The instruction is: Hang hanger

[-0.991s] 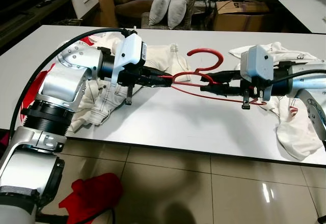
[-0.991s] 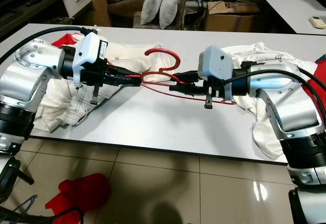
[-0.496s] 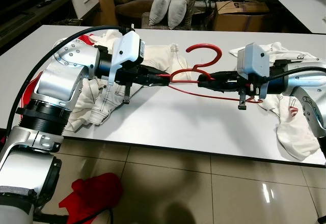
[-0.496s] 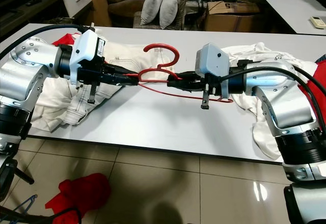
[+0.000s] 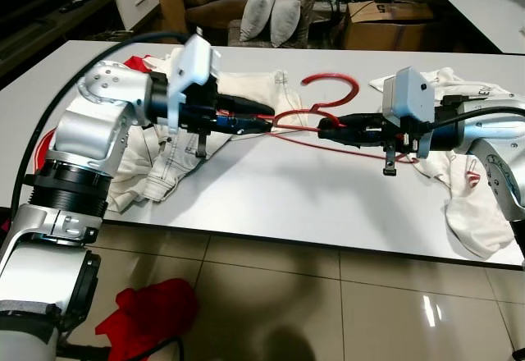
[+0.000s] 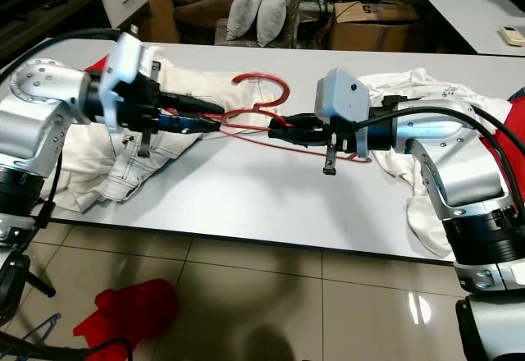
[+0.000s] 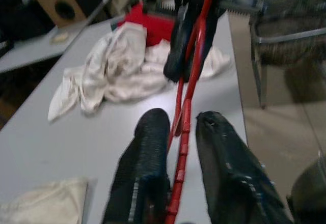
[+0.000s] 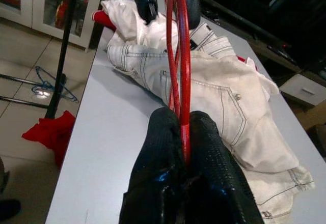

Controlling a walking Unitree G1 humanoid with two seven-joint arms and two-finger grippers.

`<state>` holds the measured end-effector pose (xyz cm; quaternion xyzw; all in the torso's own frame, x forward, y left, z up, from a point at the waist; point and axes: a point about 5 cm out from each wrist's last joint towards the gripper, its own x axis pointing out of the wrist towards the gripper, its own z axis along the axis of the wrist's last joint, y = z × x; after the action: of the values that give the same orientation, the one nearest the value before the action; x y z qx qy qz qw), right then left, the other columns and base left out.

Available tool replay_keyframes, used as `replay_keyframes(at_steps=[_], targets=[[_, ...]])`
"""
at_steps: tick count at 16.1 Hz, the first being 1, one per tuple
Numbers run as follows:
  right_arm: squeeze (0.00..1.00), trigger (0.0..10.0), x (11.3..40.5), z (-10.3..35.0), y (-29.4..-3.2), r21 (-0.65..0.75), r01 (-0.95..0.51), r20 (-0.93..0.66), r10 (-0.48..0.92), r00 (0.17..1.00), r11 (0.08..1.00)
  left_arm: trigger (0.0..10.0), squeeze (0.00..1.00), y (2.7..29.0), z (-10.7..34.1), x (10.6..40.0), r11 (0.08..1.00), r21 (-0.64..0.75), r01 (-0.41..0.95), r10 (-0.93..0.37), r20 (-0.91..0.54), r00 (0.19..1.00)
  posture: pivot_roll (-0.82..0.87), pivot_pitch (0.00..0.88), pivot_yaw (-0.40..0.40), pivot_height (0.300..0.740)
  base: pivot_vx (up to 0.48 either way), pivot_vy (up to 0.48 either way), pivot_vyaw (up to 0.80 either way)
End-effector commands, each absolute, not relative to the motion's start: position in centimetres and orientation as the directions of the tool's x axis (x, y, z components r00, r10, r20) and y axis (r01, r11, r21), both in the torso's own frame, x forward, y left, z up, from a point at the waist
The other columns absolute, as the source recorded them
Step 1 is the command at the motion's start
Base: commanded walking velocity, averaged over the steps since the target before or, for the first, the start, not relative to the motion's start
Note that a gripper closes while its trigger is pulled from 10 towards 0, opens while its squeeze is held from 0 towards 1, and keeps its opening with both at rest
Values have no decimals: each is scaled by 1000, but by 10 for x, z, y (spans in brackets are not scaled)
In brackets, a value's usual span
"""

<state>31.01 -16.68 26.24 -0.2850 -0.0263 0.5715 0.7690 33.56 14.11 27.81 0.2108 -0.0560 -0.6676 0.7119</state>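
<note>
A red wire hanger (image 5: 330, 75) hangs just above the white table (image 5: 271, 197), stretched between my two grippers. My right gripper (image 5: 326, 125) is shut on its wire near the neck below the hook; in the right wrist view the fingertips (image 8: 163, 132) press together on the red wire (image 8: 182, 56). My left gripper (image 5: 261, 123) reaches in from the left. In the left wrist view its fingers (image 7: 147, 147) stand a little apart, with the hanger wire (image 7: 182, 147) running loose between them.
Crumpled white jeans (image 5: 164, 164) lie under my left arm, and another white garment (image 5: 472, 205) lies under the right arm at the table's right edge. A red cloth (image 5: 152, 312) is on the tiled floor. Cushions (image 5: 275, 8) and a cardboard box (image 5: 377, 12) stand beyond the table.
My left wrist has rolled and drawn back slightly to the left, and its fingers have loosened around the wire. The right gripper keeps hold of the hanger in nearly the same place.
</note>
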Motion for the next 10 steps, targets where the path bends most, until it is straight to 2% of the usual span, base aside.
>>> replay_keyframes(at_steps=[1,4,7,9,10], targets=[[0,0,308,265,-171,-468,-859,-277,888,366,208,10000,1000,138,290,333,-9,394,919,-985,-162,60,-187,0,78,740,0,0,0],[0,0,303,262,-178,-437,-865,-260,885,386,248,10000,1000,139,294,334,31,375,926,-995,-72,62,-182,0,76,740,0,0,0],[0,0,292,249,-181,-391,-875,-235,888,395,286,10000,1000,147,304,340,199,311,929,-972,180,148,-186,0,72,740,0,0,0],[0,0,288,243,-183,-368,-874,-241,876,419,317,10000,992,150,300,343,286,270,920,-944,246,221,-198,0,77,740,0,0,0],[0,0,284,236,-186,-361,-853,-231,850,473,376,10000,910,153,287,354,483,233,844,-871,225,436,-219,0,81,740,0,0,0]])
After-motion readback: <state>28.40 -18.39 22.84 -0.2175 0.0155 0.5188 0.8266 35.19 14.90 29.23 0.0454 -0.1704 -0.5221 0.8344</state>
